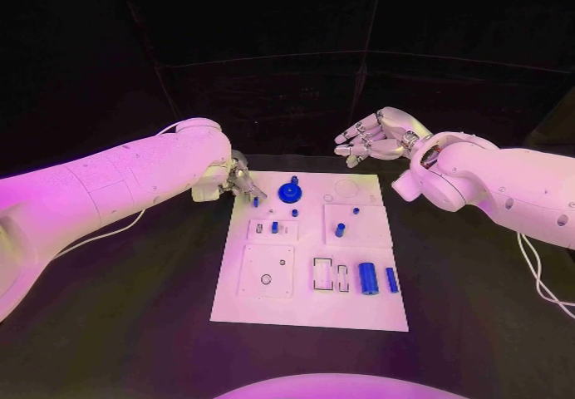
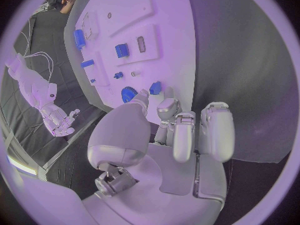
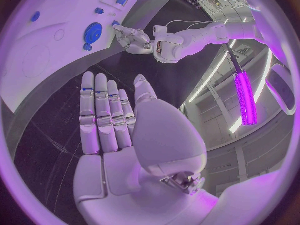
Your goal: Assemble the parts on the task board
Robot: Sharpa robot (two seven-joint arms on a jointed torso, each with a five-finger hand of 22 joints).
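I'm seeing my left hand [image 1: 236,183] hovering over the board's [image 1: 306,312] far left corner, fingers curled over a small blue part [image 2: 155,88] there; whether they are pinching it, I cannot tell. A blue gear [image 1: 290,192] is sitting just beside that hand on the board. My right hand [image 1: 374,135] is hovering beyond the board's far edge over the counter [image 1: 108,324], fingers straight and side by side, holding nothing.
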